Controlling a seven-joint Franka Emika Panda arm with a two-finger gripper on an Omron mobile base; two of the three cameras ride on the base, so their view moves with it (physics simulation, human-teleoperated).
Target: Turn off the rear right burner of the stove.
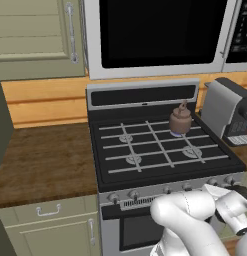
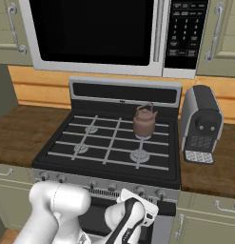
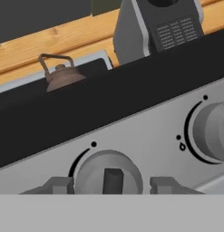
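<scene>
My gripper [image 3: 109,185] sits low at the front of the stove [image 1: 145,95], its fingers spread wide on either side of a round knob [image 3: 109,174] without touching it, so nothing is gripped. The rear right burner [image 2: 143,136] lies at about one o'clock on the cooktop, under a small brown kettle [image 2: 145,120], with a faint violet glow at the kettle's base; I judge it not yet turned off. Left to do: close on the knob and turn it. A second knob [image 3: 213,131] is at three o'clock. The microwave [image 2: 185,33] keypad lettering is too small to read, and I see no brand anywhere.
</scene>
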